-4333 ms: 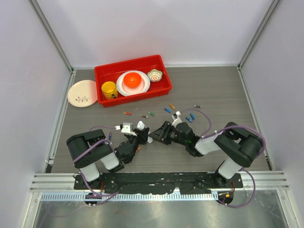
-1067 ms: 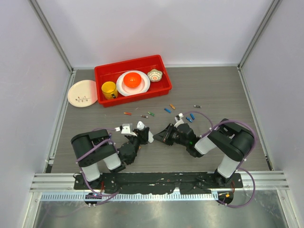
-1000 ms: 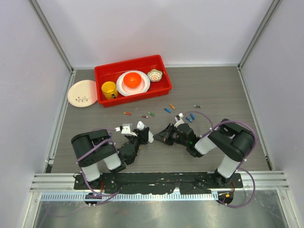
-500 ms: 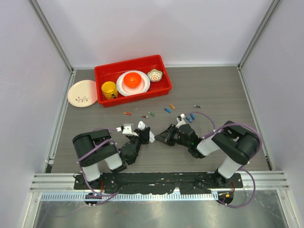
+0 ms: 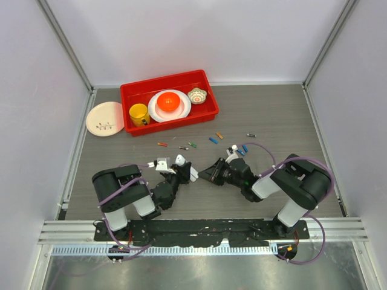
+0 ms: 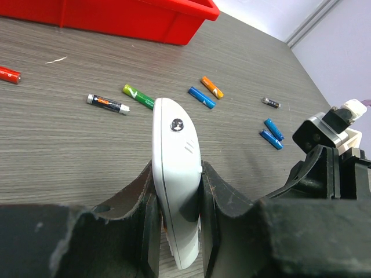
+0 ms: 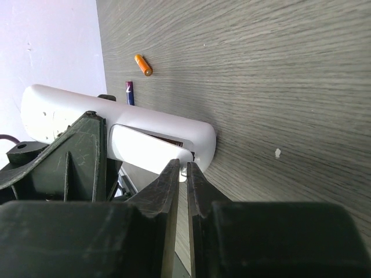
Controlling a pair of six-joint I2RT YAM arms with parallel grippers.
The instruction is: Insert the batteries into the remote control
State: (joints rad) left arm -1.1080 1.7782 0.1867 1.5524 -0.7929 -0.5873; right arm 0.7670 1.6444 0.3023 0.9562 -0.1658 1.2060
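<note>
My left gripper [image 6: 178, 176] is shut on the remote control [image 6: 177, 168], a slim white oblong held on edge just above the table. In the top view the remote control [image 5: 181, 161] sits between the two arms. My right gripper [image 7: 182, 167] has its jaws almost together, pinching the end of the remote's white back cover [image 7: 142, 149], which stands slightly lifted off the body [image 7: 168, 124]. Several batteries [image 5: 213, 140] lie loose on the table beyond; among them a green battery [image 6: 138, 96], a blue battery [image 6: 201, 97] and an orange battery [image 6: 211, 87].
A red tray [image 5: 166, 79] at the back holds a yellow cup [image 5: 139, 113], a plate with an orange ball [image 5: 169, 103] and a small bowl [image 5: 197, 95]. A white plate [image 5: 104, 118] lies left of it. Walls close in on both sides.
The right gripper has shifted slightly right with the remote between the two grippers. The left grip on the remote is unchanged, and the right jaws have closed nearly together on its cover.
</note>
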